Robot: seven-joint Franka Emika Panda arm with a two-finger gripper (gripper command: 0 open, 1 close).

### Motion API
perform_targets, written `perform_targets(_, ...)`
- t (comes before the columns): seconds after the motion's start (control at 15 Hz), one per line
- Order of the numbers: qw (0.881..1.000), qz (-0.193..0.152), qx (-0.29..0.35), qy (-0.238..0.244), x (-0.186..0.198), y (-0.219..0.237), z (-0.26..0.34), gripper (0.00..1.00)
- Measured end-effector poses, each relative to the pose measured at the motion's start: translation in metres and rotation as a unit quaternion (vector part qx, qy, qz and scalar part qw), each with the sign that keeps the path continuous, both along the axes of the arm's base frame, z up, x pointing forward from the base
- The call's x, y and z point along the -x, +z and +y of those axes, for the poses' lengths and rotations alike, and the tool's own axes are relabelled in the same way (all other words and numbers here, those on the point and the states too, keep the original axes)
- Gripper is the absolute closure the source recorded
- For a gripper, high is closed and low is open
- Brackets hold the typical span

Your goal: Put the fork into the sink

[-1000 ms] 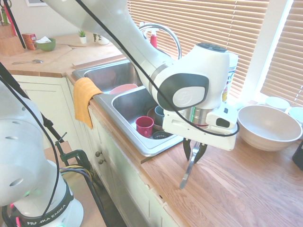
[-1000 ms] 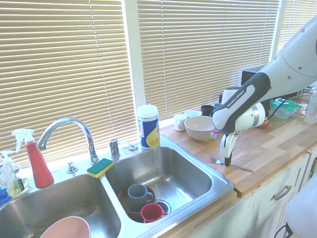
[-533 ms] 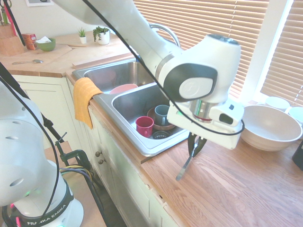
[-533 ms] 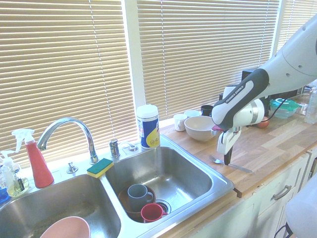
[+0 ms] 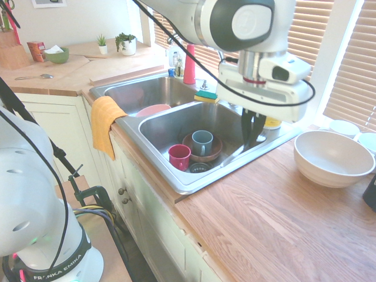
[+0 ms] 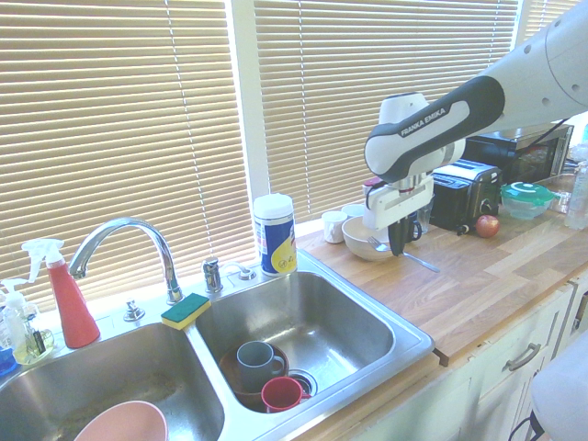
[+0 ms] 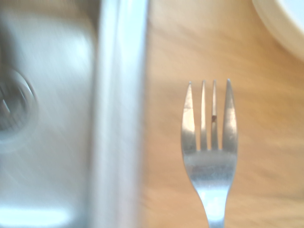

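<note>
Lifted clear of the wooden surface (image 5: 276,217) since a second earlier, the hand (image 6: 398,246) held the fork (image 6: 415,261) pinched above the sink (image 5: 176,182) rim, needing to carry farther over the basin before releasing.

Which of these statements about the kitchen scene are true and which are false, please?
1. The gripper holds the fork in the air. True.
2. The fork lies inside the sink. False: its tines are over the wooden counter, beside the sink's rim.
3. A red cup and a grey mug sit in the sink. True.
4. The orange cloth lies in the white bowl. False: it hangs over the sink's front edge.
</note>
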State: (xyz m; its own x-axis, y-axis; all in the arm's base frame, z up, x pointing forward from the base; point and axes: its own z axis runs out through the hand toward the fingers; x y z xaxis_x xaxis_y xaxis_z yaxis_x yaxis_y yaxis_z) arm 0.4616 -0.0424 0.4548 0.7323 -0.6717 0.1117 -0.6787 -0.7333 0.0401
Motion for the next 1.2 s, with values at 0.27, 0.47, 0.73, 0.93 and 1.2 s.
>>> perform_targets(0.27, 0.999, -0.026, -0.001, -0.042, -0.012, -0.012, 0.093, 1.0)
perform_targets(0.47, 0.997, -0.042, -0.019, -0.063, -0.026, -0.05, 0.141, 1.0)
perform_targets(0.73, 0.996, -0.059, -0.036, -0.056, -0.042, -0.11, 0.168, 1.0)
perform_targets(0.93, 0.997, -0.048, -0.04, -0.053, -0.033, -0.161, 0.175, 1.0)
perform_targets(1.2, 0.997, -0.036, -0.046, -0.053, -0.025, -0.216, 0.17, 1.0)
